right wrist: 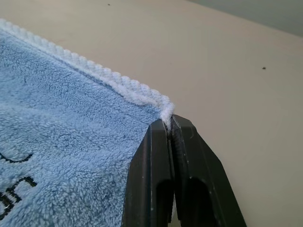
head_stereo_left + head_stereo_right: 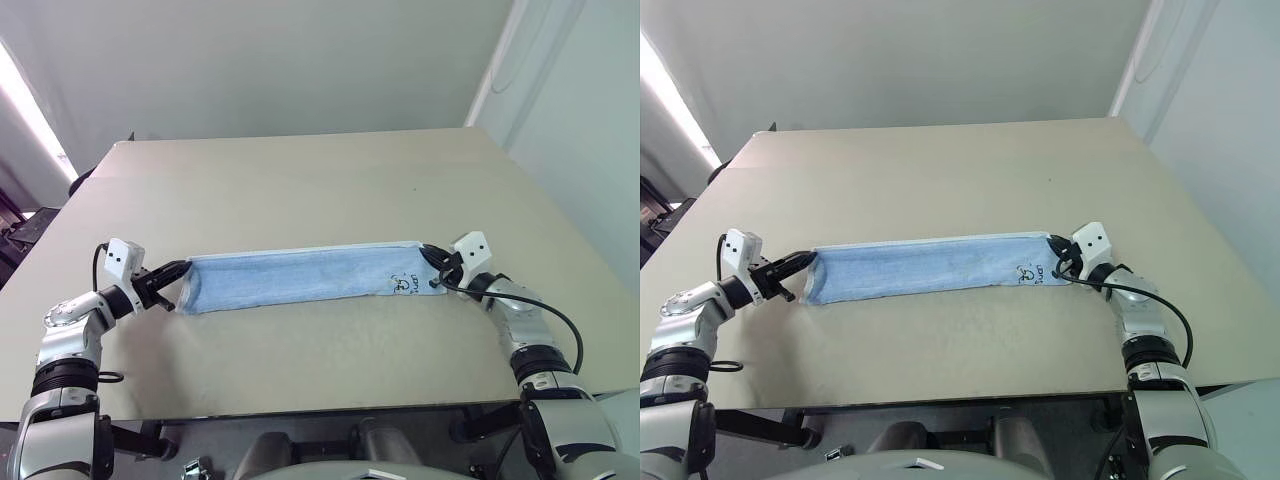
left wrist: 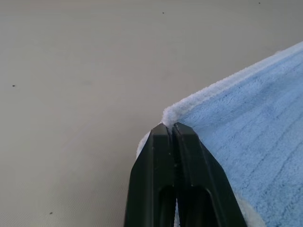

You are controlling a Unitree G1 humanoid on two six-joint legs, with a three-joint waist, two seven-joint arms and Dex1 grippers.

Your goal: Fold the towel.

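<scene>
1. lay as a folded light blue towel (image 2: 300, 277) across mid-frame on the tan table (image 2: 320, 180).
2. pinched at opposite corners, left gripper (image 2: 176, 283) and right gripper (image 2: 432, 262) clamped on the edging, probably to keep it taut.

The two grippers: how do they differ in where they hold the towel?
The left gripper pinches the plain end of the towel; the right gripper pinches the end beside the dark embroidered mark. The left gripper sits nearer the table's front edge than the right gripper. Shared: both are shut on a white-edged corner, with the towel lying as a long strip between them.
</scene>
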